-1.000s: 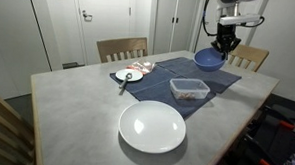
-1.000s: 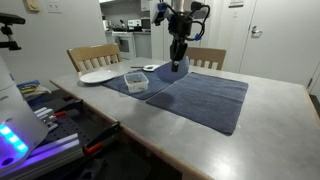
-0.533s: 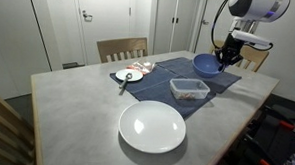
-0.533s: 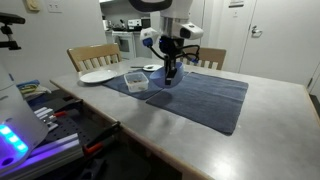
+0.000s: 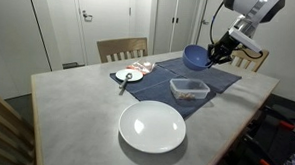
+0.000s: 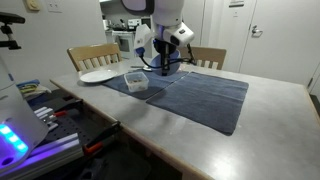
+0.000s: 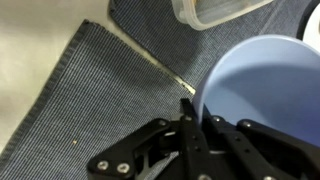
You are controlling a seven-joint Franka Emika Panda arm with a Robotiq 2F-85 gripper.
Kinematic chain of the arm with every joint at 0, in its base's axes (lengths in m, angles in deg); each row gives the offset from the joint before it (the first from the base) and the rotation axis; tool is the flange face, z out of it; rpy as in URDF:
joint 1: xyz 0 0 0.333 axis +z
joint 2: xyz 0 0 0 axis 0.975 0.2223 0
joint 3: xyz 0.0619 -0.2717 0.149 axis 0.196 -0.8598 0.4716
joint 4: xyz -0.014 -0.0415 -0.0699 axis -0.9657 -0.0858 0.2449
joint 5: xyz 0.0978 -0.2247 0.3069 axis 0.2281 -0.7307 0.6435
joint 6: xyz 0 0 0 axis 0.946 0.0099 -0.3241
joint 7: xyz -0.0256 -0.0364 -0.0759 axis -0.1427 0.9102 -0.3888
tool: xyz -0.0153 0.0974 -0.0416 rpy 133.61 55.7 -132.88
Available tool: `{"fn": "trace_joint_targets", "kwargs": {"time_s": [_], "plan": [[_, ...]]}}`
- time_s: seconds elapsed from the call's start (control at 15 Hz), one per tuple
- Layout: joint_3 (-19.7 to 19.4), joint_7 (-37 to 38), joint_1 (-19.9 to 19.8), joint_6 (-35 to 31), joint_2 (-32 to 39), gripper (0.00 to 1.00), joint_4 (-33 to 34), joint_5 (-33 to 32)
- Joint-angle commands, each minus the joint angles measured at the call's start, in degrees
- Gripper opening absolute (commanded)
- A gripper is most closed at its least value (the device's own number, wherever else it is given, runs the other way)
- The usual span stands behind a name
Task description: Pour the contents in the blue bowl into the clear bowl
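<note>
Aloft, gripper (image 5: 213, 56) tight on blue bowl (image 5: 194, 60) rim.

The grey table (image 5: 66, 109) carries a dark blue cloth (image 5: 223, 84) over its far part, a small white saucer (image 5: 128, 76) at the cloth's nine o'clock end (whether on cloth, unclear), and a large white plate (image 5: 153, 127) at seven o'clock.

Blue bowl (image 5: 194, 59) aloft, tilted — clear bowl (image 5: 189, 89) nearby.
</note>
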Motion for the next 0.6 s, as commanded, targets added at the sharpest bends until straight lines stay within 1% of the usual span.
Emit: {"fn": "trace_joint_targets", "kwargs": {"time_s": [0.0,0.2,0.33,0.4,0.53], "plan": [[-0.01,-4.81,-1.34,3.72,2.07,0.02,0.53,7.03],[-1.05,-2.17,-1.5,6.88,3.25,0.02,0.38,6.33],[-1.64,0.21,-1.19,7.12,4.04,0.02,0.32,5.47],[-3.61,1.89,0.87,6.62,4.4,0.02,0.27,5.24],[-4.27,4.97,1.52,5.43,5.21,0.02,0.21,5.13]]}}
